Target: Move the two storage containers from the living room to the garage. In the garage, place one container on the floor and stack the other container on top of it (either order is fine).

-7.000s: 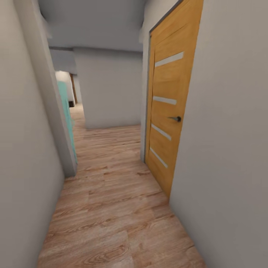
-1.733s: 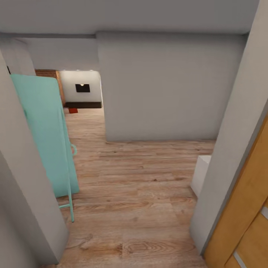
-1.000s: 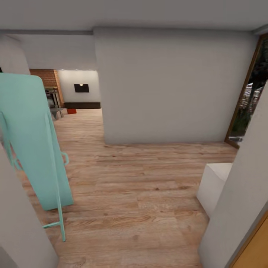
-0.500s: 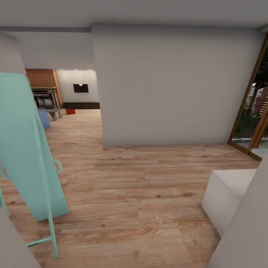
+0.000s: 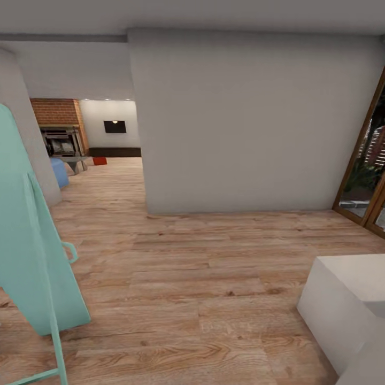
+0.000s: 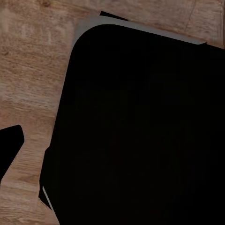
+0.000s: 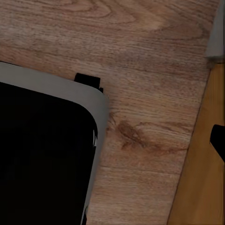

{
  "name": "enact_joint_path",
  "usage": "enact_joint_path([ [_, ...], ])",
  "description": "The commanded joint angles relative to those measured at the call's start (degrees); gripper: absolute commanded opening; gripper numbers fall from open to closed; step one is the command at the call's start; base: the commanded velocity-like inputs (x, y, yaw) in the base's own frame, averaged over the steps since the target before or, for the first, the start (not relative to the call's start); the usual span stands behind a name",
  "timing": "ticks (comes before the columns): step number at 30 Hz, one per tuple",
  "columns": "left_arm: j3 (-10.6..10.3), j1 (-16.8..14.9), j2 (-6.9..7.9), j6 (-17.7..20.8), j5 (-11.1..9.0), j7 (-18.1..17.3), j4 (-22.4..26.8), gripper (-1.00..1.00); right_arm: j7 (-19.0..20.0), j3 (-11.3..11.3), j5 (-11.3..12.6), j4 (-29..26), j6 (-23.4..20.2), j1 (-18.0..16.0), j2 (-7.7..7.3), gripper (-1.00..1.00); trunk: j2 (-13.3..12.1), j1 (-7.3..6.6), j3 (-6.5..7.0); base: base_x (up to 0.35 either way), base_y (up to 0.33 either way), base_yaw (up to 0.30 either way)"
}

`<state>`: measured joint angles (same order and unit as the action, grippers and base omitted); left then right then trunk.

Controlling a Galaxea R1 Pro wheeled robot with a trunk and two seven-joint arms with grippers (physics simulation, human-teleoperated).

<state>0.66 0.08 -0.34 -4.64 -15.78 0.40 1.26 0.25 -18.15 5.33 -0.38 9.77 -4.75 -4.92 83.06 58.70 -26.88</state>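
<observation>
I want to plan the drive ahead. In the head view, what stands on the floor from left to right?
Turquoise leaning board → blue seat → small red-orange storage container, far off in the living room → grey partition wall → white block → glass door.

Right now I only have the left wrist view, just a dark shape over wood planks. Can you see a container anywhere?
Observer: Yes. In the head view, a small red-orange container sits far off, through the opening on the left.
Operator: What's beside it?
Observer: A brick fireplace stands to its left.
Operator: Anything close to us on the way?
Observer: A teal board leans close by on the left.
Operator: And on the right?
Observer: A white block sits low on the floor there.
</observation>
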Motion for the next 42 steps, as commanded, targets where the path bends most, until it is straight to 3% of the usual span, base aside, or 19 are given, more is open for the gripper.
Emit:
enact_joint_path([
  [1, 0.04, 0.01, -0.01, -0.11, -0.21, 0.04, 0.05, 1.0, 0.04, -0.48, 0.56, 0.03, 0.18, -0.01, -0.01, 1.0, 0.02, 0.03, -0.05, 0.322, 0.0, 0.0],
  [42, 0.04, 0.01, 0.0, -0.03, -0.22, 0.04, 0.05, 1.0, 0.07, -0.48, 0.7, 0.19, -0.02, -0.02, 0.08, 1.0, 0.02, 0.03, -0.05, 0.322, 0.0, 0.0],
])
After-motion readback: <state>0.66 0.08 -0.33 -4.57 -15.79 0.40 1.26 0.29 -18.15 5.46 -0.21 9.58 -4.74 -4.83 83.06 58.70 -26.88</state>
